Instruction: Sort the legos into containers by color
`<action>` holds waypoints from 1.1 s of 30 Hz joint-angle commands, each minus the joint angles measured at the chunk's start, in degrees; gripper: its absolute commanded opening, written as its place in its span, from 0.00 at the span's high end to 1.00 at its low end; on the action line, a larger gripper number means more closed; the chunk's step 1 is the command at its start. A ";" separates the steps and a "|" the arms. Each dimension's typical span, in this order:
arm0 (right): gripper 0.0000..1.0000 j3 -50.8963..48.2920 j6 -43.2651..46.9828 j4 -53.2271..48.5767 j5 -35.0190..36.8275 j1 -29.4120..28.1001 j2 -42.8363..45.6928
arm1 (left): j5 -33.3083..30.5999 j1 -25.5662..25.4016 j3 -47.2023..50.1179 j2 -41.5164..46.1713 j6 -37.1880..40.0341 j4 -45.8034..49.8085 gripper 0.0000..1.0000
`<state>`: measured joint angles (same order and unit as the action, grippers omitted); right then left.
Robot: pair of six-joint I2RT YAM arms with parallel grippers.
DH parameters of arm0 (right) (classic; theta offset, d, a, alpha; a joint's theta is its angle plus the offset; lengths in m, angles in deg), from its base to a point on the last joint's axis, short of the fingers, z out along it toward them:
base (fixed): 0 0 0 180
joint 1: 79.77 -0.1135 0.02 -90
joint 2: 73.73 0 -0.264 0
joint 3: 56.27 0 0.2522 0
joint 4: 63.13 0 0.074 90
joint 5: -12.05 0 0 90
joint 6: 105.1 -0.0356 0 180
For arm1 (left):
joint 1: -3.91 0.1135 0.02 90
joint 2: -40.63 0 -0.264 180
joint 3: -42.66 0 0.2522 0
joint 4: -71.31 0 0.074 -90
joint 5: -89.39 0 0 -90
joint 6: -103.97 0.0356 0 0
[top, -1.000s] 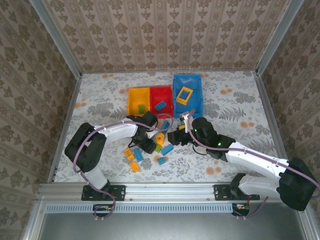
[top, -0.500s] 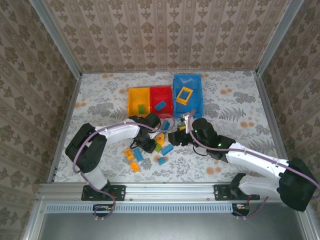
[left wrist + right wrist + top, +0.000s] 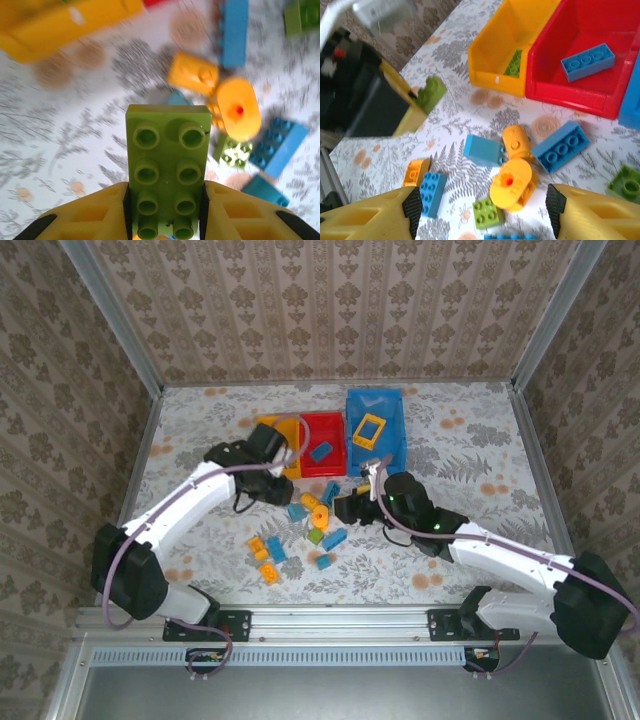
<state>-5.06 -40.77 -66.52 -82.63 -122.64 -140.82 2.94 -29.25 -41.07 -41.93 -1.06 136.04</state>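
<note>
Left gripper (image 3: pixel 166 200), pinching a green brick (image 3: pixel 167 165), has left the pile (image 3: pixel 318 518), probably for the yellow bin (image 3: pixel 495 55); right gripper (image 3: pixel 485 212) wide.

— What colour is the long brick (image 3: pixel 167 170) between the yellow fingers (image 3: pixel 85 217)?
— Lime green, like the small brick (image 3: pixel 512 64) inside the yellow-orange bin (image 3: pixel 495 70).
— And the red bin (image 3: pixel 570 97)?
— It has a blue brick (image 3: pixel 586 61) in it. The blue bin (image 3: pixel 398 445) has a yellow-orange frame (image 3: pixel 357 429).
— The loose bricks (image 3: pixel 559 145)?
— Blue, green and yellow-orange. The round piece (image 3: pixel 512 185) is orange with a red dot.
— The table (image 3: pixel 470 460)?
— White, printed with grey fern leaves and orange-brown spots. The walls (image 3: pixel 330 310) are beige with a brown damask pattern. The left arm (image 3: pixel 185 502) and right arm (image 3: pixel 510 558) are white with black joints.
</note>
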 commanded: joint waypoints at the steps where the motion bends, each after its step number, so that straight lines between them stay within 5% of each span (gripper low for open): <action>1: 0.30 4.31 -0.97 6.46 1.76 1.14 -3.71 | 2.38 4.97 -6.00 -4.92 -1.28 0.88 0.65; 8: 0.30 9.49 -3.35 6.80 2.89 3.50 -8.91 | 1.05 11.70 -20.23 -20.20 -2.51 0.36 0.65; 15: 0.30 9.40 -4.33 4.74 4.15 4.22 -8.38 | -2.51 12.16 -27.73 -30.62 -4.47 2.92 0.63; 23: 0.30 6.95 -5.27 3.43 4.44 4.81 -6.34 | -2.03 11.73 -27.33 -33.97 -5.17 1.73 0.55; 30: 0.29 7.58 -5.09 9.95 -8.97 5.44 -9.35 | -2.14 11.11 -26.88 -33.74 -5.40 1.57 0.48; 33: 0.29 8.08 -5.15 9.81 -9.59 5.43 -9.75 | -2.39 10.68 -26.97 -32.16 -5.61 1.36 0.48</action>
<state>1.72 -45.38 -59.00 -88.06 -117.35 -149.89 1.46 -18.00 -67.08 -75.31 -5.78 136.30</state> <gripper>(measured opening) 0.709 0.521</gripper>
